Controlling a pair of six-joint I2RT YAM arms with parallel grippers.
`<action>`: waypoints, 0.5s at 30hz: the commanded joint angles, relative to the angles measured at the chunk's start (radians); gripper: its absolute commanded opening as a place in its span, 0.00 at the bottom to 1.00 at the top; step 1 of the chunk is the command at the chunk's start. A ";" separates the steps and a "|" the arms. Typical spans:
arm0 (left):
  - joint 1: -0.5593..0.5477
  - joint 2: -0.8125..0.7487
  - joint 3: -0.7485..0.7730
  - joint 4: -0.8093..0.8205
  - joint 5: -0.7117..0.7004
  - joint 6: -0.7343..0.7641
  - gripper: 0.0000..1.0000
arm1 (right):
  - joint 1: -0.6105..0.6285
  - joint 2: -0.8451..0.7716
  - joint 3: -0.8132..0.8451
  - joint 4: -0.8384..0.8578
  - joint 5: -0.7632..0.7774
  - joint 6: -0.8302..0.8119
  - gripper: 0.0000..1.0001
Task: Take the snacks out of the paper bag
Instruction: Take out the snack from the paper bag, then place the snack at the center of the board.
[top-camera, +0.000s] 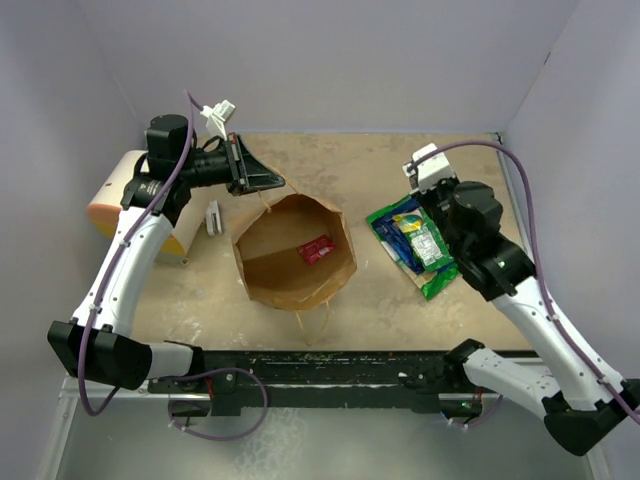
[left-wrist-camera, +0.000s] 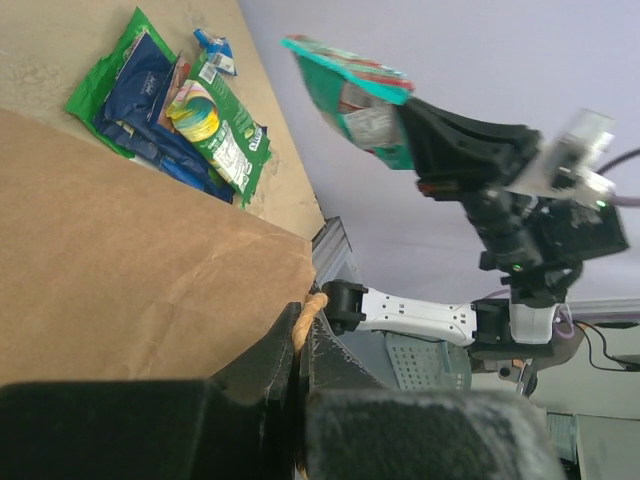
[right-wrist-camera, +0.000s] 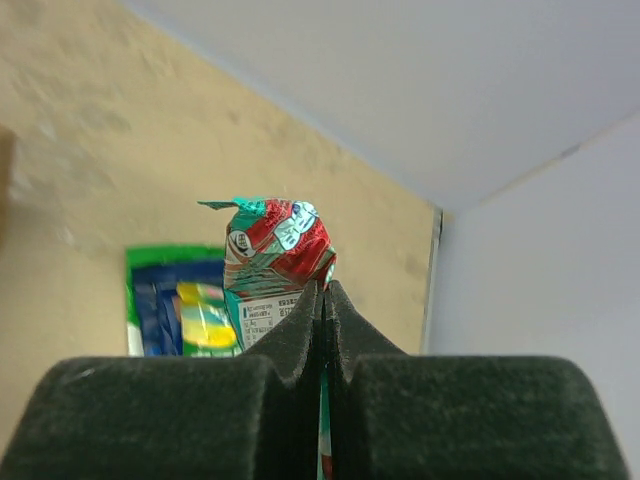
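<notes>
Pinching fully closed, right claw (right-wrist-camera: 325, 297) on teal-red-white packet (right-wrist-camera: 275, 242), left claw (left-wrist-camera: 300, 348) on twisted handle (left-wrist-camera: 312, 310) of paper bag (left-wrist-camera: 120, 270).

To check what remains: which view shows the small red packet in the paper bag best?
Top external: it looks into the open paper bag, where the small red packet lies. The left wrist view shows only the bag's outer wall; the right wrist view misses the packet.
</notes>
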 joint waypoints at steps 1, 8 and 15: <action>0.010 -0.023 0.005 0.040 0.007 0.004 0.00 | -0.077 0.013 -0.068 0.005 0.027 0.032 0.00; 0.010 -0.028 0.012 0.039 0.017 0.005 0.00 | -0.217 0.058 -0.202 0.088 -0.014 -0.023 0.00; 0.009 -0.029 0.016 0.035 0.024 0.009 0.00 | -0.307 0.133 -0.221 0.157 -0.044 -0.104 0.00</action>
